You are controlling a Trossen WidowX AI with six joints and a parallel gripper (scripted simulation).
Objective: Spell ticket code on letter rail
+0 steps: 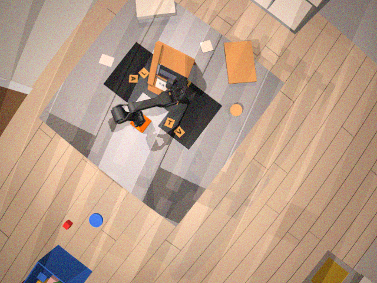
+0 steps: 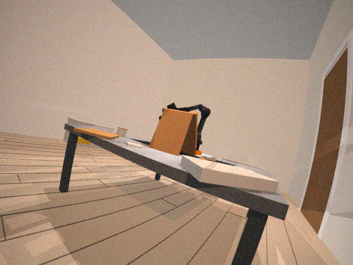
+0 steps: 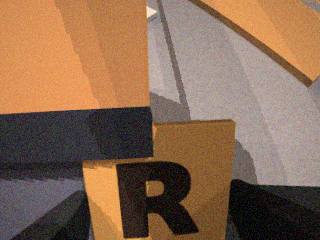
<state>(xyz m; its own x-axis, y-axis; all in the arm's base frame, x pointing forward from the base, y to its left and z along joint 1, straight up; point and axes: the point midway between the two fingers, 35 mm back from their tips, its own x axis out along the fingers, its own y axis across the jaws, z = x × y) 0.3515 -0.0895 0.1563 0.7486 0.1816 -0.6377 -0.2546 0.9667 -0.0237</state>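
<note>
The gripper (image 1: 187, 84) (image 3: 159, 207) is shut on the R tile (image 3: 170, 195), upright and facing the wrist camera. The tile is at the open end of the dark rail (image 1: 166, 72) (image 3: 75, 135); the rail's upper lip covers its top left corner, and its right part sticks out past the end. The orange board (image 1: 176, 59) (image 2: 174, 131) stands tilted. The ticket (image 1: 160, 84) is on its lower front, partly hidden by the arm; its code is not fully readable. Tiles A (image 1: 132, 78) and L (image 1: 144, 73) lie left of the board, T (image 1: 169, 122) and V (image 1: 179, 131) on the near side. The rail's inside is mostly hidden.
An orange panel (image 1: 240, 62) (image 2: 96, 133) and a round orange-topped object (image 1: 235, 109) are right of the board. A small white block (image 1: 206, 46) (image 2: 133, 144) lies behind it, another pale piece (image 1: 106, 60) to the left. A large cream box (image 1: 155, 8) (image 2: 233, 174) sits at the counter's edge.
</note>
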